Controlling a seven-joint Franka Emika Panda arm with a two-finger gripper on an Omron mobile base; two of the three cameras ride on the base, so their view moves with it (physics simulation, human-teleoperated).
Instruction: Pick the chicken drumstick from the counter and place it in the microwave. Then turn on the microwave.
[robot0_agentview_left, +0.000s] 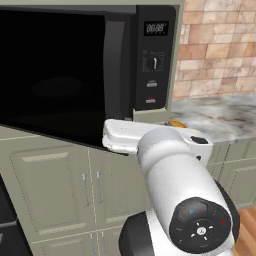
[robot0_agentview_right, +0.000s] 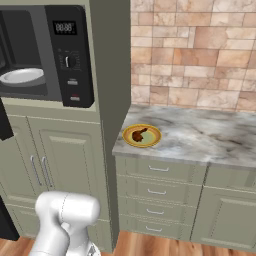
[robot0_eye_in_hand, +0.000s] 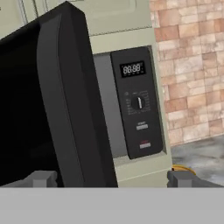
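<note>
The gripper (robot0_eye_in_hand: 113, 178) is seen with jaws spread apart, empty. The tapered reddish-brown chicken drumstick (robot0_agentview_right: 139, 134) lies on a round yellow plate (robot0_agentview_right: 153, 141) on the marbled counter (robot0_agentview_right: 210, 135), at four o'clock from the open glossy black microwave (robot0_agentview_right: 70, 55).

We saw our white arm (robot0_agentview_left: 170, 190) rise from the lower right of the left base frame, its forearm reaching toward frame centre. In the hand frame our gripper (robot0_eye_in_hand: 113, 178) stood with jaws spread wide, fingertips (robot0_eye_in_hand: 41, 178) at bottom, holding nothing.
</note>
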